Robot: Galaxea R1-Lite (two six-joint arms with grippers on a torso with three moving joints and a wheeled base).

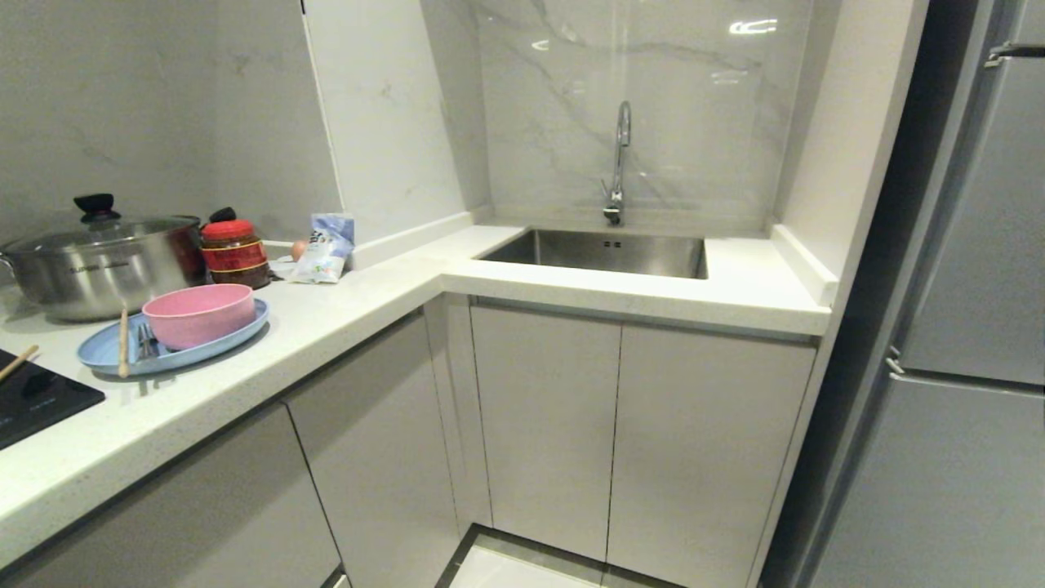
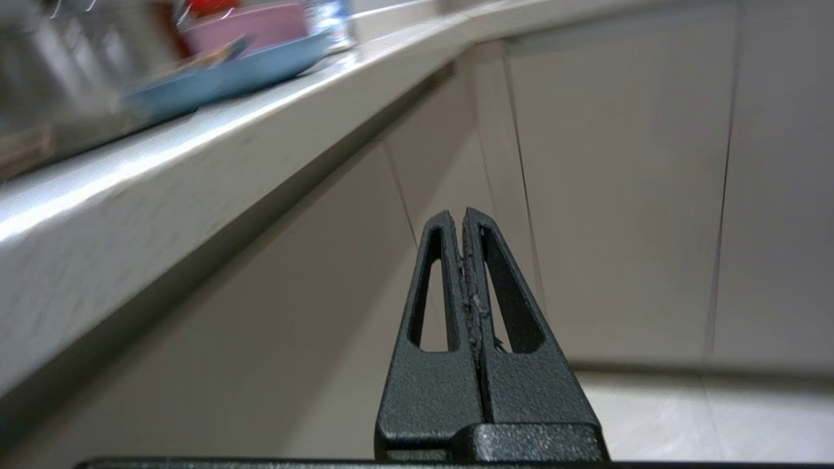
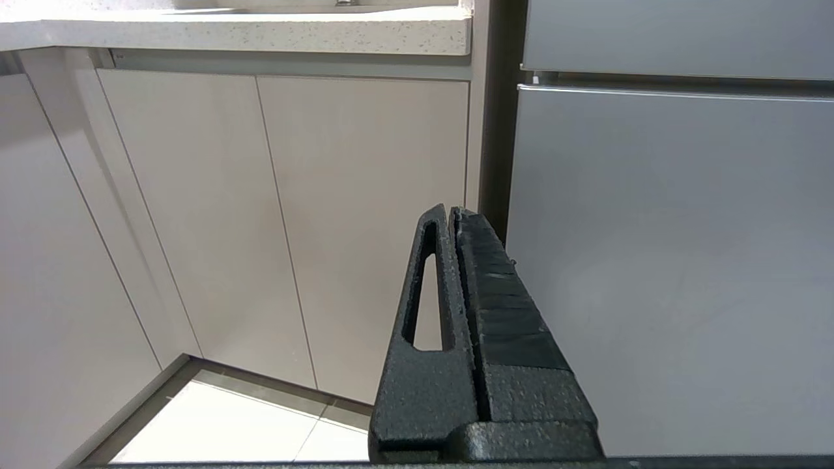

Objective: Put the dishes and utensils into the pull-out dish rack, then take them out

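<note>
My left gripper [image 2: 464, 218] is pressed closed on nothing, low beside the light-grey cabinet fronts [image 1: 359, 441] under the white speckled counter [image 1: 343, 314]; my right gripper [image 3: 451, 213] hangs likewise closed and empty. Up on that counter the shallow oval light-blue plate [image 1: 237, 336] carries the small matte pink bowl [image 1: 200, 314], a wooden chopstick [image 1: 123, 343] and the slim silver fork [image 1: 145, 341]. No wire rack shows, so I judge everything is either unloaded or not yet begun; the next move calls for pulling out the correct panel.

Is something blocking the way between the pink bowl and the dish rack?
Yes. No rack shows: every cabinet front under the countertop is shut. The pink bowl sits on the blue plate.
</note>
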